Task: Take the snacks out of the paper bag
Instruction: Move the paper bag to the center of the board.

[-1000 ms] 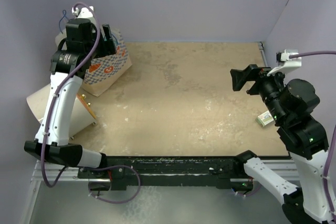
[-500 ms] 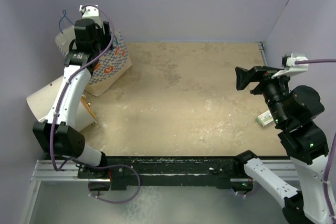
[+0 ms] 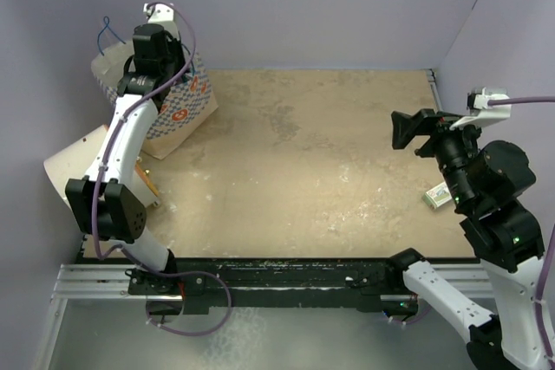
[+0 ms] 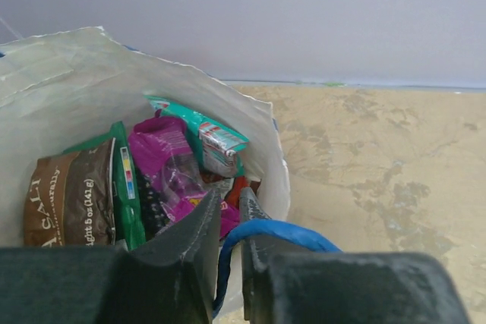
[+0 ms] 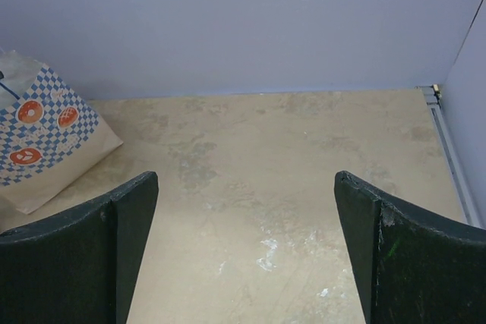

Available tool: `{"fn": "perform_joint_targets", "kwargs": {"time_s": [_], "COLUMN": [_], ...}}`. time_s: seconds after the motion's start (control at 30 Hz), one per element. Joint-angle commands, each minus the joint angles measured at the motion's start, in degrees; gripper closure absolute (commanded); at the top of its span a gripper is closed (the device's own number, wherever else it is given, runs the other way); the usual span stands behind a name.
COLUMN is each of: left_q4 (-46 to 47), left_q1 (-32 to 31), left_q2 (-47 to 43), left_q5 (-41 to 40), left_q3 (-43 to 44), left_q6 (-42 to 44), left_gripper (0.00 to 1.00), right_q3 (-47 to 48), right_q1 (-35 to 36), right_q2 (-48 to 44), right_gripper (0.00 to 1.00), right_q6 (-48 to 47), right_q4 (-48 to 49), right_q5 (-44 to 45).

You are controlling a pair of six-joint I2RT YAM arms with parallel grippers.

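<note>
The paper bag [image 3: 179, 108], white with a blue pattern and orange marks, stands at the table's far left corner and also shows in the right wrist view [image 5: 45, 142]. In the left wrist view its mouth [image 4: 83, 73] gapes, and snacks lie inside: a purple packet [image 4: 163, 153], a teal one [image 4: 206, 130] and a green-brown one [image 4: 76, 199]. My left gripper [image 4: 230, 196] hangs over the bag's rim, closing on the purple packet, the blue cord handle [image 4: 281, 231] lying across its fingers. My right gripper [image 3: 408, 130] hovers open above the table's right side, holding nothing.
A small white-green box [image 3: 439, 197] lies near the right edge beside the right arm. A white-and-tan round drum-like object [image 3: 65, 171] sits left of the table, in front of the bag. Purple walls close in the back and both sides.
The left arm reached farther back over the bag, and its jaws closed from wide open onto the purple packet. The right gripper shifted slightly to the right and stayed open.
</note>
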Motion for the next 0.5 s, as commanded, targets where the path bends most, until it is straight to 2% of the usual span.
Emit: {"fn": "perform_joint_targets", "kwargs": {"time_s": [0.0, 0.07, 0.17, 0.47], "left_q4": [0.57, -0.80, -2.60, -6.80], "left_q1": [0.11, 0.11, 0.11, -0.68], "left_q2": [-5.43, -7.00, -9.04, -13.31], "left_q5": [4.24, 5.24, 8.18, 20.14], "left_q3": [0.74, 0.27, -0.24, -0.87], "left_q6": [-4.18, -4.83, -5.76, -8.79], "left_gripper": [0.85, 0.93, 0.99, 1.00], "right_q3": [1.79, 1.42, 1.26, 1.18], "right_q1": [-0.35, -0.37, -0.33, -0.34], "right_q2": [-0.68, -1.36, -1.99, -3.50], "right_gripper": [0.00, 0.01, 0.01, 0.01], "right_q6": [2.48, 5.03, 6.61, 8.67], "right_q4": [0.53, 0.46, 0.05, -4.13], "right_q5": [1.15, 1.30, 0.20, -2.33]}}
